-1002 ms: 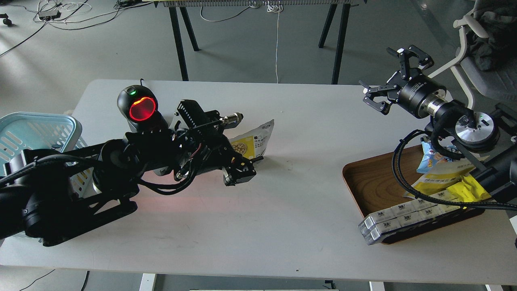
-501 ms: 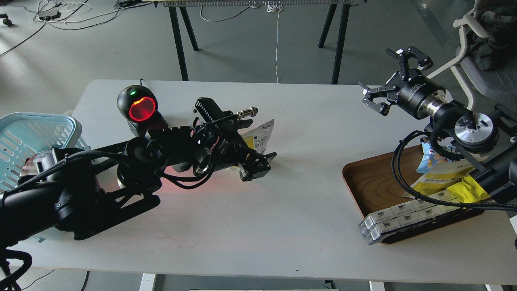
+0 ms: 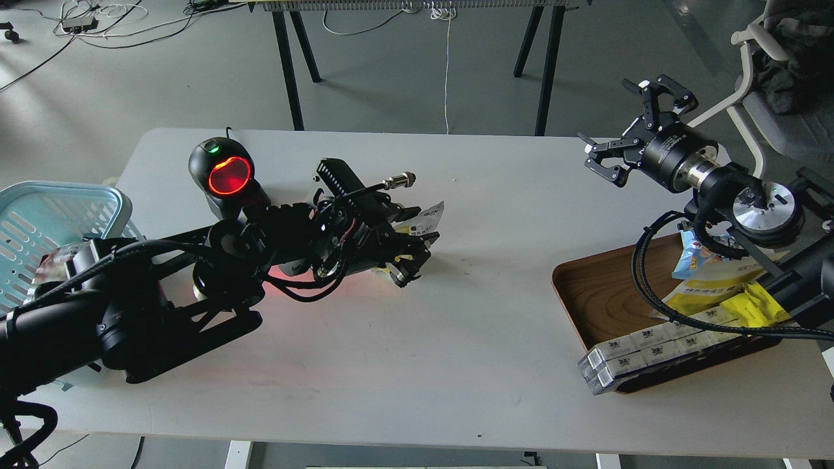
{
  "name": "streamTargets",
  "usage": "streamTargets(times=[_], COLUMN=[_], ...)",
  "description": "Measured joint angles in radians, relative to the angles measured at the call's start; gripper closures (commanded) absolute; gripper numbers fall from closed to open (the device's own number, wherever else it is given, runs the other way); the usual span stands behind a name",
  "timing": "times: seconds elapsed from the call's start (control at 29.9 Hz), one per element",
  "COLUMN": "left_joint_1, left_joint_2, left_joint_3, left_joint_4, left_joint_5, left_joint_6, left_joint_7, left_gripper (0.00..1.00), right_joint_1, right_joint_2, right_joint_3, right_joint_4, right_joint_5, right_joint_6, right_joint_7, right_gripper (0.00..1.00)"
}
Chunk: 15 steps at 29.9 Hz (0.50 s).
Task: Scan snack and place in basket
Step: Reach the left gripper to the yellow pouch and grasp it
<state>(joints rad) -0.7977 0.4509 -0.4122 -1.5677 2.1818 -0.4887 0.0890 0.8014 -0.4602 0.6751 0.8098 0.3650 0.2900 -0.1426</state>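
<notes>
Snack [image 3: 427, 220] print too small to read; left gripper [image 3: 407, 257] fingers clamp it mid-frame, hiding most. Right gripper [image 3: 629, 130] fingers spread, empty, upper right. Scanner [image 3: 227, 174] glows red.

You see a pale grey worktop [image 3: 456, 339], a light blue slotted basket [image 3: 45, 215] and a brown wood-grain tray [image 3: 593, 293]. The pouch [image 3: 427, 220] is yellow and white; the scanner [image 3: 228, 176] glows red.

Both arms are matte black with looped black cables. The right arm [image 3: 749, 215] has a silver disc joint; its gripper [image 3: 635, 124] has white-tipped fingers.
</notes>
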Motion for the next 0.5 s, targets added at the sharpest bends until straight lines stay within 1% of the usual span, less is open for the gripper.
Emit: streamTargets(times=[0.5], left_joint_1=[0.0], left_joint_2=[0.009], left_joint_3=[0.0], left_joint_4=[0.009], left_joint_5=[0.0], left_joint_6=[0.0], left_joint_7=[0.006], left_gripper=[1.0], right_joint_1=[-0.001], right_joint_2=[0.0], right_joint_3=[0.001], right_joint_4=[0.0], right_joint_5=[0.0], right_joint_6=[0.0], right_joint_7=[0.0], right_gripper=[0.04])
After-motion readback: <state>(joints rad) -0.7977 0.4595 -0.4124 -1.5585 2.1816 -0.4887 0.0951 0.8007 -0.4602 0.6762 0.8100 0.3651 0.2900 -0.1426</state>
